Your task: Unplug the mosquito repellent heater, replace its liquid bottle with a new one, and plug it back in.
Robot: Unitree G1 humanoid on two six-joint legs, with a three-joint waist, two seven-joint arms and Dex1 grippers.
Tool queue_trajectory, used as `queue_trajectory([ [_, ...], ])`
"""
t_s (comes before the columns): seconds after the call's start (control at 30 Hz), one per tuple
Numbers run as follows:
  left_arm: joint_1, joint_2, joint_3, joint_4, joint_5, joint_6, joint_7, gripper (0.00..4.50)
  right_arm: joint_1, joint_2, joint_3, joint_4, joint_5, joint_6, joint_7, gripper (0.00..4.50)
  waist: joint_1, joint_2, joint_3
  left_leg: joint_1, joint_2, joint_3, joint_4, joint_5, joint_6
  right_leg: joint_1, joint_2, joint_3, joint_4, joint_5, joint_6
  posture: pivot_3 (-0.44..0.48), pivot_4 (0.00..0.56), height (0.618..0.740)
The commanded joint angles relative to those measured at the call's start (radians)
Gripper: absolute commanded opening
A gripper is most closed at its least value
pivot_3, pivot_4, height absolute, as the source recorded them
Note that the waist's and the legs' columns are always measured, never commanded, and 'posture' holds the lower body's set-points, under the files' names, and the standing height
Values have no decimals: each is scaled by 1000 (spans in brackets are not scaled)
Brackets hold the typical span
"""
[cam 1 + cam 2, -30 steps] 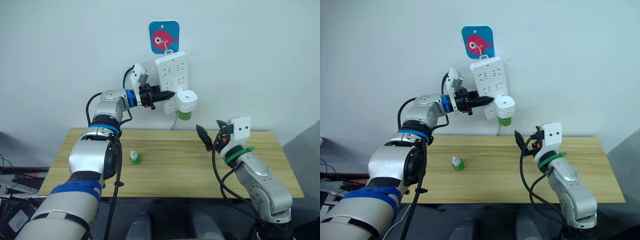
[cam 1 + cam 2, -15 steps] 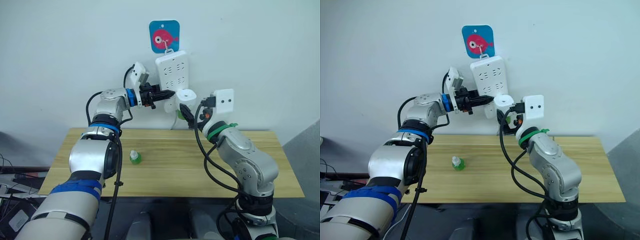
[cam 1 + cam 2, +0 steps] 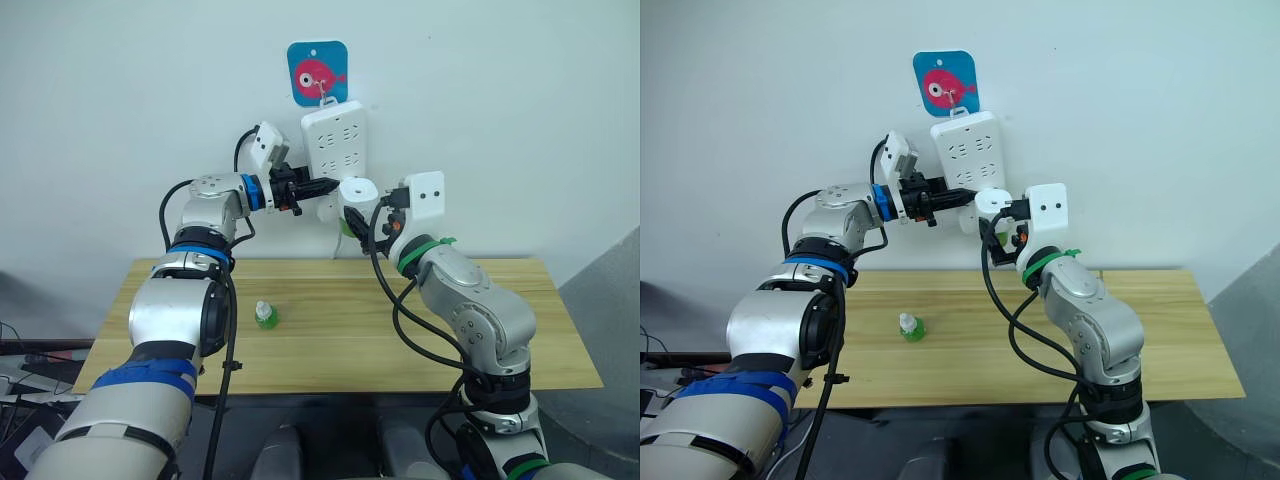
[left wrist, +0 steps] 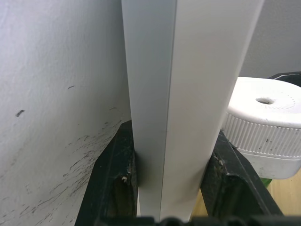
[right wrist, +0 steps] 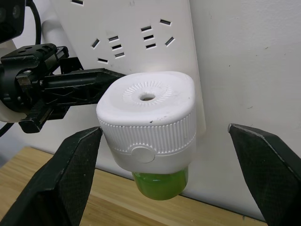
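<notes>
The mosquito repellent heater point(image 5: 148, 120), a white rounded block with a vent hole on top, is plugged into the lower part of the white power strip point(image 3: 328, 140) on the wall. A green liquid bottle point(image 5: 160, 183) hangs beneath it. My right gripper point(image 5: 164, 129) is open, with one black finger point(image 5: 70, 174) on each side of the heater and not touching it. My left gripper point(image 4: 171, 179) is shut on the power strip's lower edge, just left of the heater. A second small green bottle point(image 3: 265, 315) with a white cap stands on the wooden table point(image 3: 330, 345).
The power strip hangs from a blue hook plate with a pink fish point(image 3: 317, 72) on the white wall. Its cord drops behind the table's back edge. The table top around the small bottle is bare wood.
My right arm has swung up from above the table's right side to the heater, its open fingers now flanking it. The left gripper has kept its hold on the strip. The camera has shifted slightly.
</notes>
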Motion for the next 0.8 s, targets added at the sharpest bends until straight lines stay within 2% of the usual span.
queue_trajectory([
  [0.03,-25,-30,1,-38,-19,-5,-20,1329,-34,20,-6,7,-7,-14,-7,4500,0,0,0,0,0,0,0,0,0,0,0,0,0,0,0,-123,193,740],
  [0.4,-25,-29,-2,-34,-17,-18,-16,1329,-66,41,0,30,17,-7,23,4500,12,-1,4,-1,0,-1,0,0,0,-1,-1,-1,0,0,0,-112,182,740],
  [0.8,-28,-34,-4,-32,-18,-26,-7,1329,-84,42,-17,95,-42,-78,-11,4500,15,-1,4,-1,0,-1,-1,0,0,-1,-2,-1,-1,-1,1,-113,181,740],
])
